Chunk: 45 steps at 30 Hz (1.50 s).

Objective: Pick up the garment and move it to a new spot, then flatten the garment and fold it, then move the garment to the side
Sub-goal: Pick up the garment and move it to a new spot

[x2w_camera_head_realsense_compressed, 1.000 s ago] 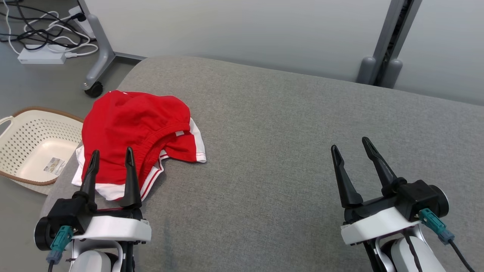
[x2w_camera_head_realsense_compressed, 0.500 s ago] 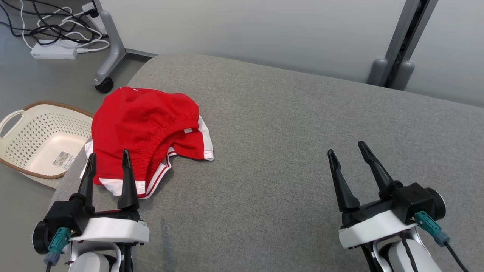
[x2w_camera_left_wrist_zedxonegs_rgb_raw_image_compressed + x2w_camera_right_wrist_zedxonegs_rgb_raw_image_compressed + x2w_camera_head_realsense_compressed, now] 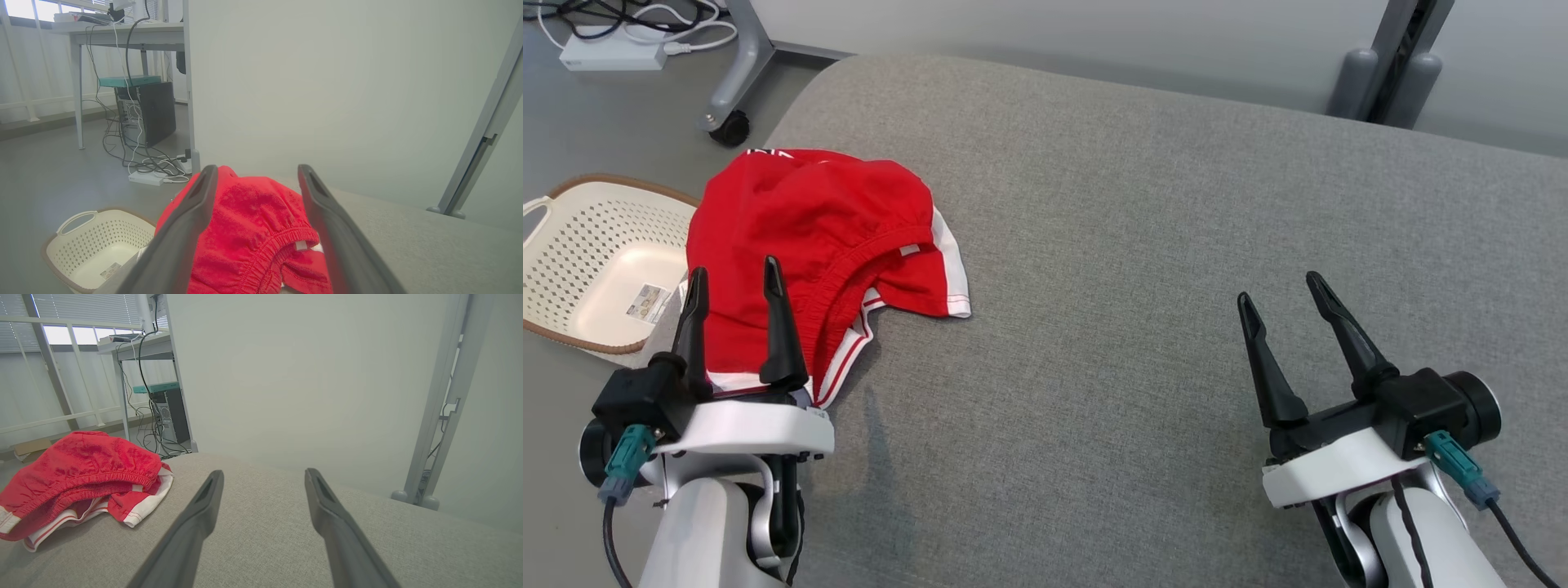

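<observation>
Two dark-fingered grippers rest over a grey padded surface point(image 3: 1143, 245), both with jaws spread wide and holding nothing. A crumpled red garment point(image 3: 809, 212) with white trim lies heaped near the surface's left edge, close to a cream perforated basket point(image 3: 596, 245) that stands on the floor beside it. The left gripper point(image 3: 734, 269) points straight at the garment's near side, its fingers overlapping the red cloth in the head view; whether the tips touch the fabric or hover just above it is hard to tell. The right gripper point(image 3: 1278, 287) sits well apart, over bare surface at the right. The step in hand looks like the first one, the reach to pick the garment up, with nothing grasped yet. The next move likely calls for the left fingers to sink into the heap and close on a firm fold of cloth before carrying it toward the open middle. The left wrist view adds the gathered elastic waistband and a small label framed between the fingers; the right wrist view adds the heap's low side profile and its white hem
</observation>
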{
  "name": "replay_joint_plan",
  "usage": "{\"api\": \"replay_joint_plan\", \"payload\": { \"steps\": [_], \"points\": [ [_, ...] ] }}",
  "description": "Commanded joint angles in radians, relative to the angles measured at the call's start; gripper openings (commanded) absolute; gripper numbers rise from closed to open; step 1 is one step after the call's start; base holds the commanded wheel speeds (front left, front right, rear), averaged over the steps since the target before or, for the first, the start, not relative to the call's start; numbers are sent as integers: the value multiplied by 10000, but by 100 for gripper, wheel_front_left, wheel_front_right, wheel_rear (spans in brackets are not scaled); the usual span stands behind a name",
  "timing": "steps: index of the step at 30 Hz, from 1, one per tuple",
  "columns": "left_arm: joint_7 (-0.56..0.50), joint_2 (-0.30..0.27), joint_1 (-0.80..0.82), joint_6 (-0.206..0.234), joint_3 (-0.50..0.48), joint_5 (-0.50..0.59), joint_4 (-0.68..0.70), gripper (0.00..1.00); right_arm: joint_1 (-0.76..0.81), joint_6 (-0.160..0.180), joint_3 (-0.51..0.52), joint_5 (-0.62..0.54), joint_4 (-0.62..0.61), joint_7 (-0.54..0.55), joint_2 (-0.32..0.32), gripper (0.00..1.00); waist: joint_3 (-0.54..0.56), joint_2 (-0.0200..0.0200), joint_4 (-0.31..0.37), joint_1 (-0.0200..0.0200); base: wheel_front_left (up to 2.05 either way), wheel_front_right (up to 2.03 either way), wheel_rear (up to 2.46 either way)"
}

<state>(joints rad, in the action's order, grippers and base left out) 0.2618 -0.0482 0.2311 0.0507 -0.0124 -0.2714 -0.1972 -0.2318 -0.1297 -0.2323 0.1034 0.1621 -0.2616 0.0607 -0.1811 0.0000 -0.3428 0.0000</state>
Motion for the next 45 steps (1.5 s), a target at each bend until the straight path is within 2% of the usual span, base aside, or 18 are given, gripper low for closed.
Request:
{"api": "replay_joint_plan", "payload": {
  "steps": [1,9,18,22,25,30,44,45],
  "points": [
    [40,-40,337,42,-77,18,-312,100,-117,-18,30,-88,2,-51,94,100,-244,0,45,0,0,0,0],
    [26,-41,1745,79,-615,163,-1491,100,-486,-18,-51,-104,-24,-51,364,100,-963,0,187,0,0,0,0],
    [23,-235,3508,-92,-992,95,-3610,100,-856,-18,-312,-5,-54,-51,664,100,-1754,0,373,0,0,0,0],
    [-4,-500,4322,-150,-992,126,-4670,100,-1004,-18,-354,-73,-67,-51,719,100,-2068,0,456,0,0,0,0],
    [-82,-909,4881,174,-787,560,-5442,100,-1099,-18,-306,-55,-67,-51,705,100,-2205,0,523,0,0,0,0],
    [-972,-1165,5495,385,-520,790,-6569,100,-1068,-18,-241,-59,-66,-51,637,100,-2248,0,597,0,0,0,0],
    [-3280,-1431,5822,6,45,825,-7803,100,-964,-18,-237,0,-14,-51,388,100,-2012,0,686,0,0,0,0],
    [-3247,-1435,5801,-56,69,804,-7750,39,-960,-19,-235,3,-6,-51,380,100,-1991,0,690,0,0,0,0]
  ]
}}
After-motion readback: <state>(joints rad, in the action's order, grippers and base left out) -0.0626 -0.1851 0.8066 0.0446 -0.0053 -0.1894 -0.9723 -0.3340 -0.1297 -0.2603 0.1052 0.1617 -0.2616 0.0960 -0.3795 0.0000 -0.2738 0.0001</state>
